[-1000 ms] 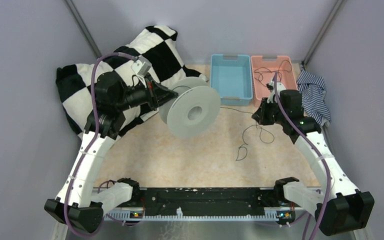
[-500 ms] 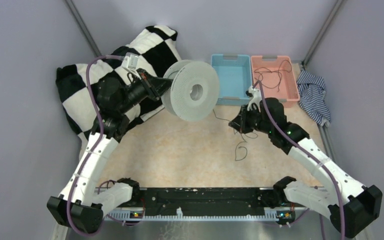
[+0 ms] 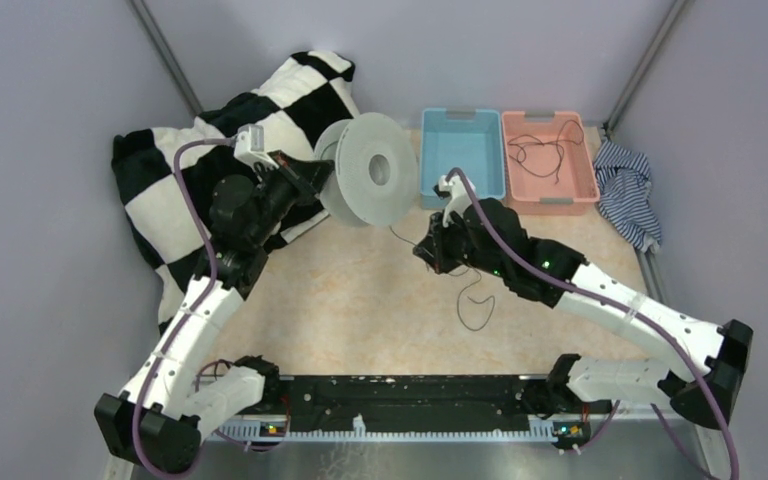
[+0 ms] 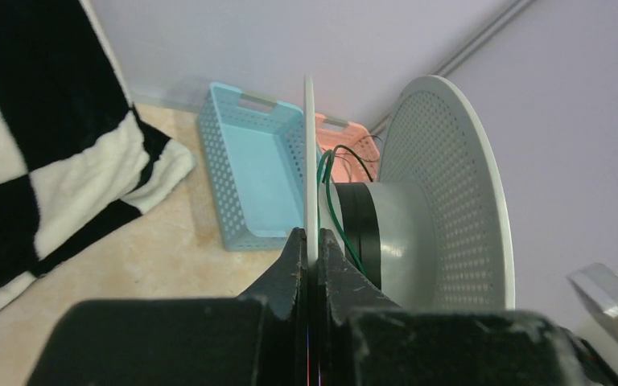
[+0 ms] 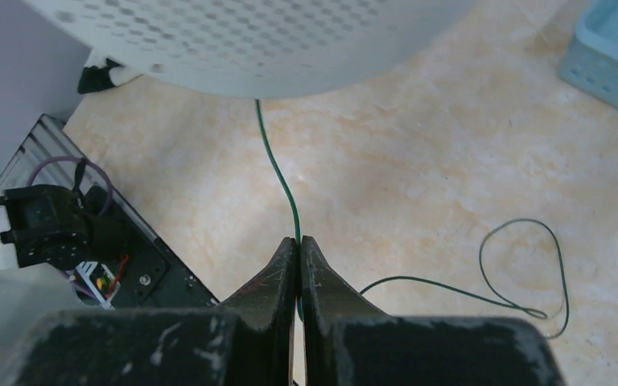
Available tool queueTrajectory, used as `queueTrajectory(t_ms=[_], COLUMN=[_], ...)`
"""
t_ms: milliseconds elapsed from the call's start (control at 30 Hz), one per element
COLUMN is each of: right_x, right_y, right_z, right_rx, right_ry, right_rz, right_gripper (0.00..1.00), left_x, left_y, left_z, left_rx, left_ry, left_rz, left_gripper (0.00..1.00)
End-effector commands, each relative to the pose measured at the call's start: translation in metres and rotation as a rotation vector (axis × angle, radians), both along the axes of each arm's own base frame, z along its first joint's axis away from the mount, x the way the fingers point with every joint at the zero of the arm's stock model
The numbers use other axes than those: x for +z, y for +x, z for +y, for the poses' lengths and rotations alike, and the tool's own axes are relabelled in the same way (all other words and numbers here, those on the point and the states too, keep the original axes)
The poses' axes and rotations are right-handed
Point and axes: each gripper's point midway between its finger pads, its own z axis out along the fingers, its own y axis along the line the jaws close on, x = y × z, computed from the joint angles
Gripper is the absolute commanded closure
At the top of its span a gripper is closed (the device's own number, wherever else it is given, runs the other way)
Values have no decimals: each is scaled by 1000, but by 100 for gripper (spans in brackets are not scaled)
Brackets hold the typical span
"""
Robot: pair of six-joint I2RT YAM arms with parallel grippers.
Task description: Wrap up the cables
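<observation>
The pale grey spool (image 3: 365, 170) is held in the air, its flange pinched edge-on by my shut left gripper (image 3: 312, 178). In the left wrist view the gripper (image 4: 311, 241) grips the thin flange, and dark wire winds round the spool's hub (image 4: 366, 233). A thin dark green cable (image 5: 278, 173) runs taut from the spool down to my right gripper (image 5: 298, 241), which is shut on it. In the top view the right gripper (image 3: 430, 247) sits just right of and below the spool. The cable's slack (image 3: 477, 297) lies looped on the table.
A blue bin (image 3: 463, 117) and a pink bin (image 3: 543, 117) holding more thin cables stand at the back. A black-and-white checkered cloth (image 3: 170, 180) lies at the back left. A striped cloth (image 3: 625, 190) lies at the right edge.
My right gripper has moved left towards the spool, dragging the cable with it. My left gripper has turned the spool and carried it back.
</observation>
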Motion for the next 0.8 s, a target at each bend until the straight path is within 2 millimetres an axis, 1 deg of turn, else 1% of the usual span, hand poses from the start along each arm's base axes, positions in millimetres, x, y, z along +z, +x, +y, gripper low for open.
queueTrajectory(t_ms=[0, 67, 133, 233, 333, 400, 467, 633, 767], right_x=[47, 57, 66, 85, 108, 120, 127, 138, 139], right_y=[-6, -14, -19, -22, -19, -16, -13, -7, 5], right_z=[34, 51, 64, 76, 80, 79, 80, 81, 74], right_rx=[62, 112, 144, 175, 177, 172, 170, 162, 131], right_ry=[16, 13, 20, 59, 87, 89, 80, 49, 1], right_rz=[-125, -144, -150, -169, -207, -228, -244, -279, -318], right_gripper=[100, 100, 100, 100, 100, 100, 100, 100, 100], left_x=[37, 33, 27, 19, 10, 9, -2, -14, -21], left_y=[2, 3, 3, 0, -1, -2, -3, -10, -21], left_z=[18, 19, 14, 4, -4, -6, -9, -23, -34], left_rx=[151, 207, 243, 264, 251, 250, 232, 127, 9], left_ry=[-40, 9, 76, 163, 216, 246, 304, 418, 522], left_rz=[-106, -100, -85, -80, -72, -80, -69, -95, -131], left_gripper=[100, 100, 100, 100, 100, 100, 100, 100, 100])
